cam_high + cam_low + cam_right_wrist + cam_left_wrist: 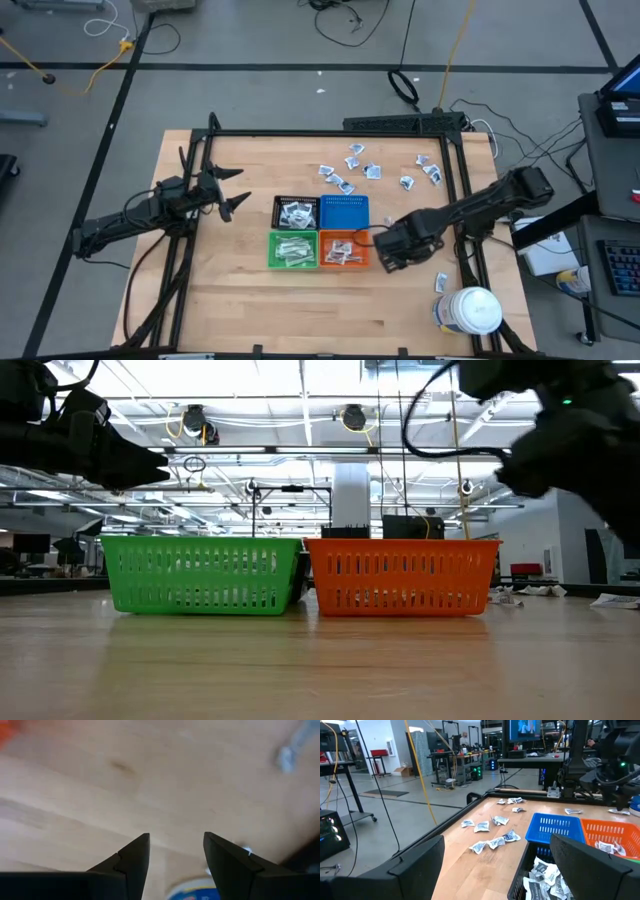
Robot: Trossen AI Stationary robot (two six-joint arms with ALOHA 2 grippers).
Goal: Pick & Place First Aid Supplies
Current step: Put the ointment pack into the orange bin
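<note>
Right pincer (390, 252) hangs empty, fingers apart, just right of the orange bin (343, 250). Loose packets (350, 170) sit toward 1 o'clock on the worktop (230, 290); I'd say it fetches another. Left pincer (235, 200) waits open at 9.

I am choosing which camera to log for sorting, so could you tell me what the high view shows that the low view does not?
Only the high view shows the black bin, the blue bin and the white jar. Only the low view shows the room's ceiling. Both show the green bin, the orange bin and loose packets.
</note>
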